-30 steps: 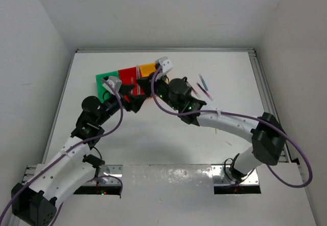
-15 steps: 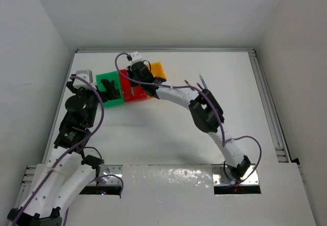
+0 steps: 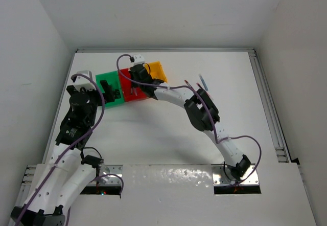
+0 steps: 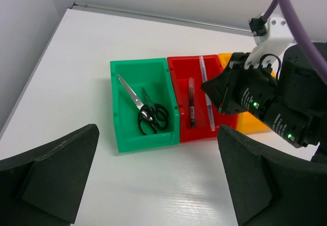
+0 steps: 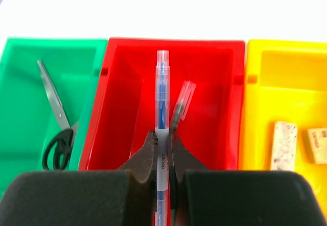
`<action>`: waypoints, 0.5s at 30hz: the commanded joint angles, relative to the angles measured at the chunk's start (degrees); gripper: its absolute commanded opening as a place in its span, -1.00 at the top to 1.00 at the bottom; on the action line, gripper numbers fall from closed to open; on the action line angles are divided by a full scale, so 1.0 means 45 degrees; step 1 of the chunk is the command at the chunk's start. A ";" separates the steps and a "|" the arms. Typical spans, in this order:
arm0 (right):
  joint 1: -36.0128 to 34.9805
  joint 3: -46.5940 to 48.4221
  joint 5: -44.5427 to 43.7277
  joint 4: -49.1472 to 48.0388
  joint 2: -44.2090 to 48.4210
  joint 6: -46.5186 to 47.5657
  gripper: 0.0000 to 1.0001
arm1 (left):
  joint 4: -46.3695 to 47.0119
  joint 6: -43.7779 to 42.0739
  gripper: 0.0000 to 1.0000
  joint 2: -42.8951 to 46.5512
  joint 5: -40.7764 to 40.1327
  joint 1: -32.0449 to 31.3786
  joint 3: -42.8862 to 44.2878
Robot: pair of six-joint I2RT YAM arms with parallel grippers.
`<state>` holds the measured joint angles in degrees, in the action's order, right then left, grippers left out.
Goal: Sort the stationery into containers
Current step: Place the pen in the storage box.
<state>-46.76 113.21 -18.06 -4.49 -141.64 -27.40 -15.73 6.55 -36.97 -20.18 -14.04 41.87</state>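
The right gripper (image 5: 162, 148) was clamped on the blue pen (image 5: 162, 95), held over the red bin (image 5: 207, 100) near the far edge of the table (image 3: 168, 134) (another pen (image 5: 180, 106) lay inside). The step seemed to be the drop: next, lower and release. The left gripper (image 4: 158, 182) was spread apart, empty.

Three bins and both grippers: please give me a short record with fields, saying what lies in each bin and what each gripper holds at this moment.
green bin: black-handled scissors lying inside
red bin: one dark pen lying inside
yellow bin: two tan cork pieces
right gripper: shut on a blue pen, over the red bin
left gripper: open, empty, apart from the bins
table: loose pens lie to the right of the bins in the top view
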 commanded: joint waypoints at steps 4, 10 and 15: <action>0.0099 0.0430 -0.0534 -0.1985 0.0753 -0.0221 1.00 | 0.0409 0.0127 -0.99 0.0130 0.0189 0.0191 -0.0104; 0.0118 0.0955 -0.0849 -0.2303 0.0074 0.0580 1.00 | 0.0487 0.0186 -0.99 0.0130 0.0208 0.0191 -0.0182; 0.0157 0.0899 -0.1064 -0.1912 -0.0555 0.0815 1.00 | 0.0585 0.0186 -0.99 0.0169 0.0169 0.0191 -0.0241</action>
<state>-46.26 115.96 -21.26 -11.75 -142.61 -25.21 -15.62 6.74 -36.99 -19.70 -13.80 41.01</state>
